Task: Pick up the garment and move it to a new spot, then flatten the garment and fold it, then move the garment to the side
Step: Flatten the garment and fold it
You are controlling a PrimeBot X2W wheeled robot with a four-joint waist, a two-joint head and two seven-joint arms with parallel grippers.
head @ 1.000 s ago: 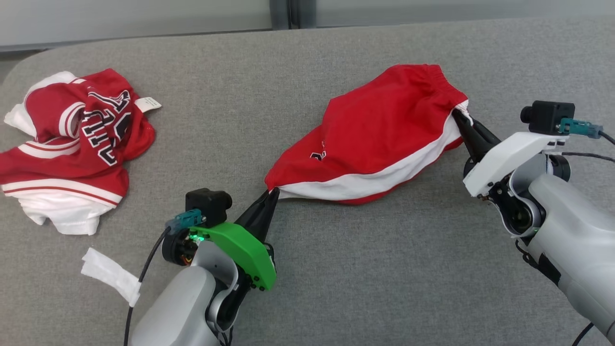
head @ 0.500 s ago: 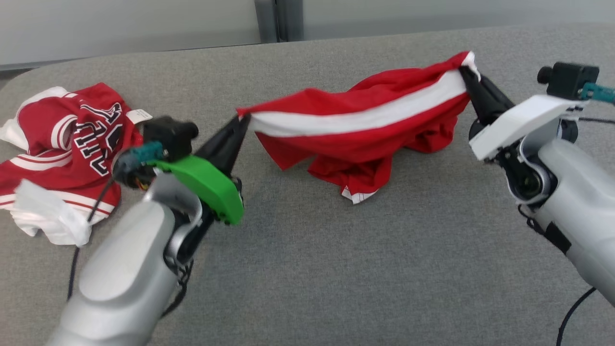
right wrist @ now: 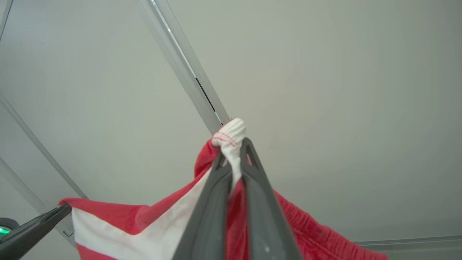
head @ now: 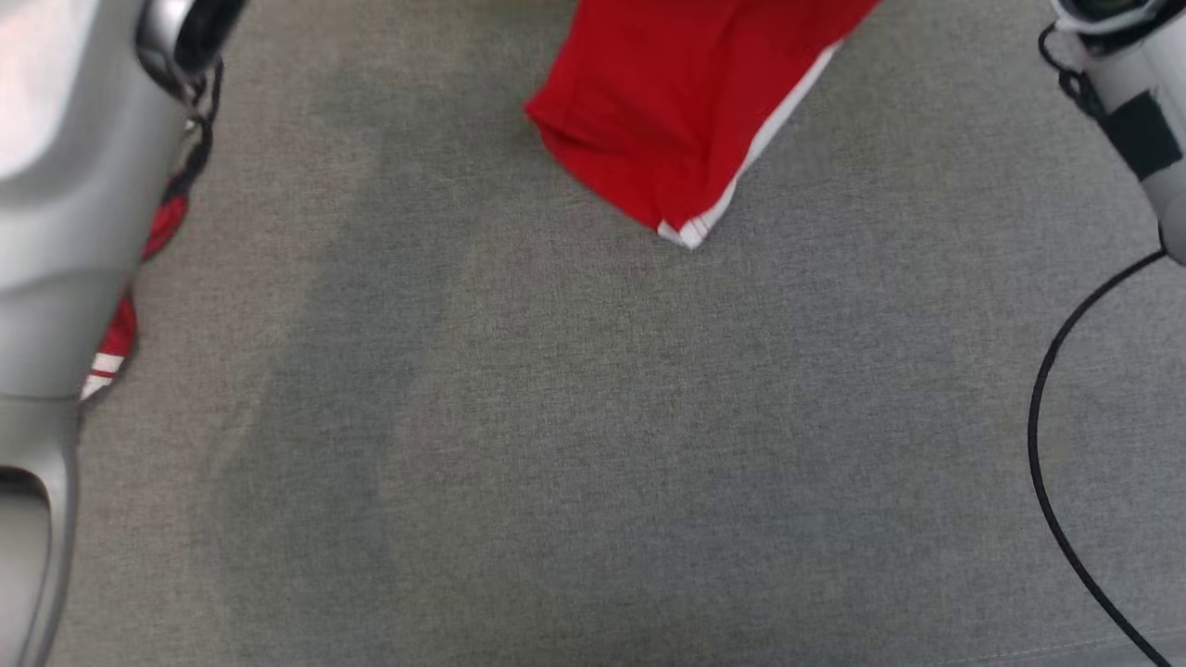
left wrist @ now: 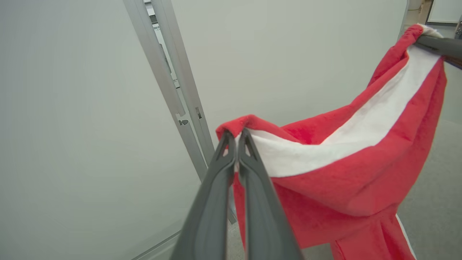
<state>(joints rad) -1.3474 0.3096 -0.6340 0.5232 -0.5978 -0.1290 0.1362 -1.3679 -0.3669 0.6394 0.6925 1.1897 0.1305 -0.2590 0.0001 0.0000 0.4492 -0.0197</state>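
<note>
The garment, red shorts with a white side stripe point(head: 667, 111), hangs in the air, its lower corner dangling over the grey surface point(head: 593, 445). In the left wrist view my left gripper point(left wrist: 234, 135) is shut on one red-and-white corner of the shorts point(left wrist: 346, 159). In the right wrist view my right gripper point(right wrist: 232, 146) is shut on the bunched white waistband end point(right wrist: 229, 133). The cloth sags between the two grippers. The left forearm point(head: 65, 185) and the right forearm point(head: 1126, 102) frame the head view.
A second red and white jersey point(head: 120, 333) peeks out from behind the left forearm. A black cable point(head: 1047, 445) loops over the surface at the right. A pale wall with a metal frame point(left wrist: 180, 94) stands behind the raised shorts.
Both grippers have lifted the shorts high off the surface, stretched between them. The head camera has tilted down, so the grippers have passed out of its top edge.
</note>
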